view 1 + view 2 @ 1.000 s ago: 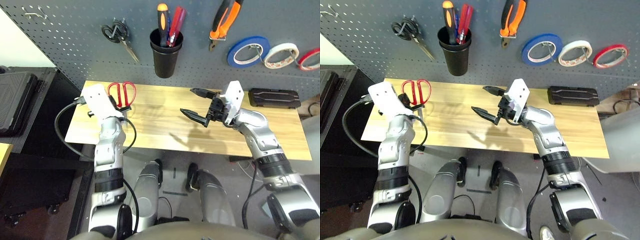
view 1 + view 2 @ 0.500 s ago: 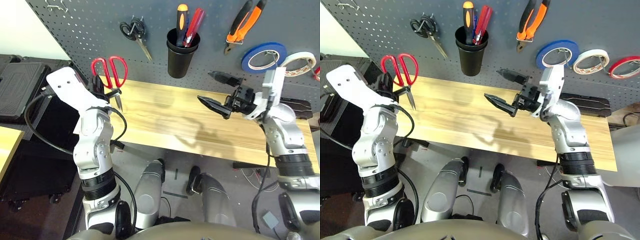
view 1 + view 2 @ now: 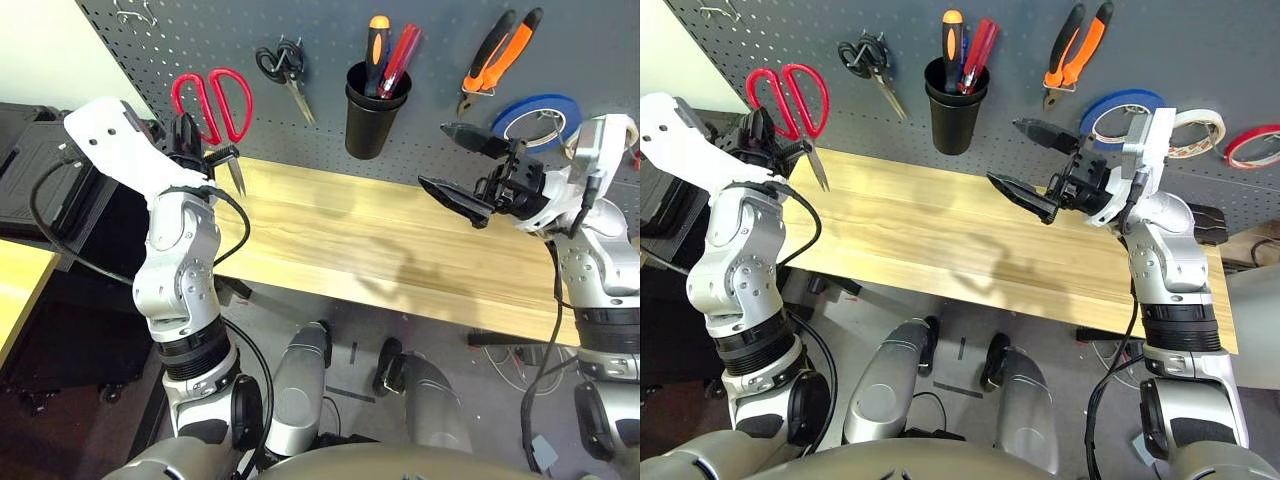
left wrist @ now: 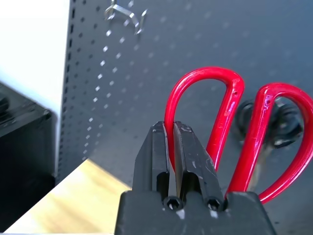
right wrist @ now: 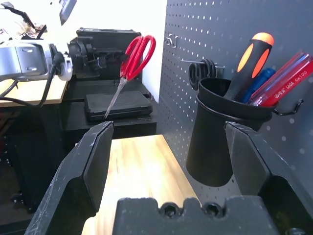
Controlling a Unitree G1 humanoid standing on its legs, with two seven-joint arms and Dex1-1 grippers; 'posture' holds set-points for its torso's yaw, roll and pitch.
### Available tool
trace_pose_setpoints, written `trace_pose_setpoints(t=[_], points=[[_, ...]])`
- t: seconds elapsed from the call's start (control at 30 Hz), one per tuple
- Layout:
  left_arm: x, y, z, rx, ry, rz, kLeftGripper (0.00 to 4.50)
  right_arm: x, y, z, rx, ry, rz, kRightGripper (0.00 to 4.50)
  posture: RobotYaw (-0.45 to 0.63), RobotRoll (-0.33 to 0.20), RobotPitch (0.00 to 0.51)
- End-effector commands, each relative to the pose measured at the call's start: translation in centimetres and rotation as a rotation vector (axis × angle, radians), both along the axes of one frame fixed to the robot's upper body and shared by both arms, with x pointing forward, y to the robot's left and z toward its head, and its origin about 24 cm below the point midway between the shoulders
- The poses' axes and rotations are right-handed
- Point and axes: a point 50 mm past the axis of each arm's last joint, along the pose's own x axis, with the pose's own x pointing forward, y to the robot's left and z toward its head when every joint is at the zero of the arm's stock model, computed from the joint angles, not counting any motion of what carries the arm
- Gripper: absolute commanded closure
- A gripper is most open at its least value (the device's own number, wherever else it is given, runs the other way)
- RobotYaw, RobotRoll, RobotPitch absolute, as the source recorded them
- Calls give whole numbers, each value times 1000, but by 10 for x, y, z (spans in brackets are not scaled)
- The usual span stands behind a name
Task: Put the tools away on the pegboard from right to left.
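You are working on what looks like the last tool of the set: the whitish tape roll (image 3: 1193, 133), the pliers (image 3: 497, 58) and the screwdriver (image 3: 376, 52) in the black cup (image 3: 374, 122) are already sitting on the pegboard (image 3: 420, 25), so only the red-handled scissors (image 3: 212, 112) are waiting for a place. Your left gripper (image 4: 172, 143) is pinching one red handle loop, its jaws pressed together on it, and is holding the scissors in the air in front of the pegboard, handles up and blades pointing down toward the surface (image 3: 350, 235), just left of the black-handled scissors (image 3: 283, 68). A bare metal hook (image 4: 123, 13) is sitting higher up and further left on the board; the target looks like the spot just left of the black-handled scissors. The next move is calling for you to hang the scissors at that spot before letting go. Your right gripper (image 3: 462, 166) is hanging above the surface with its jaws spread wide, holding nothing.
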Motion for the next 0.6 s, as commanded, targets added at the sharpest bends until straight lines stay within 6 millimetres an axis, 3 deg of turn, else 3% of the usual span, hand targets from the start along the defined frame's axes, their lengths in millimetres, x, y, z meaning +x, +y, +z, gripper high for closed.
trace_pose_setpoints(t=[0.03,0.4,0.6], points=[[5,-10,3,3,-11,-68,4466,-3,-1,4,17,-32,-7,0,296,0,152],[33,-25,1,7,29,-150,4466,-3,5,6,29,-48,-24,0,268,0,149],[48,-23,-3,25,55,-149,4466,-3,8,7,39,-53,-32,0,251,0,150]])
